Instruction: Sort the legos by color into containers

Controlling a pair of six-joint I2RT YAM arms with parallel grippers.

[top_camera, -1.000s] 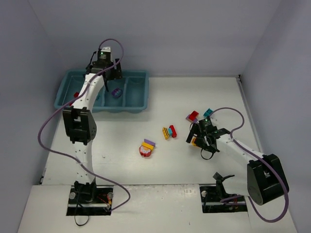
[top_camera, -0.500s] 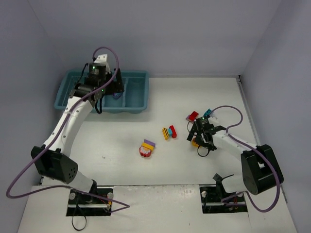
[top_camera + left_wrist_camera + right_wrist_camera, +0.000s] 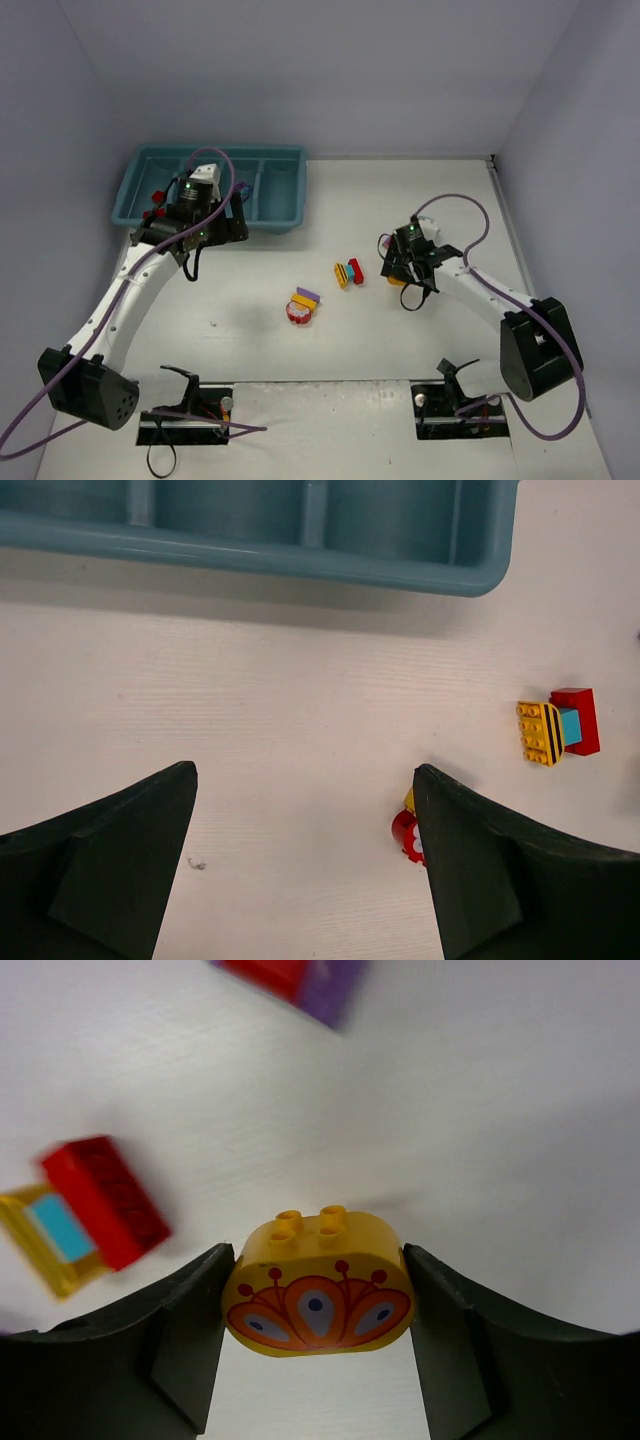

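Hidden bits first. Can't see the left claw's (image 3: 225,228) tips from the top; buried under its own arm (image 3: 130,290). Can't fully read the red-purple piece (image 3: 295,978) in right wrist view: cut off by the top edge, blurred. Same blur on the stack (image 3: 85,1215) at left there. In left wrist view, getting only a sliver of the round red piece (image 3: 405,832), tucked behind one finger (image 3: 490,870). Tray (image 3: 300,565) cropped at the top there, insides mostly out of frame.

Right claw (image 3: 316,1260): narrow, pinching the yellow brick (image 3: 318,1310) by both ends, right of table centre, near the red-purple piece. Long axis running finger to finger, studs on the upper side in that view, printed face toward the lens. Glossy plastic, rounded corners, four studs, orange-red fan print.

Left claw: spread wide, holding nothing, over bare table (image 3: 250,700) just in front of the tray. Matte black wedge fingers.

Stack: yellow, teal, red layers, lying on its side mid-table, yellow studs facing left in left wrist view.

Tray: smooth teal-blue plastic, flared rim, long axis left-right, far left of table. Inside, from the top: red piece (image 3: 157,196) near the left end, purple piece (image 3: 243,187) right of the arm; can't tell shapes.
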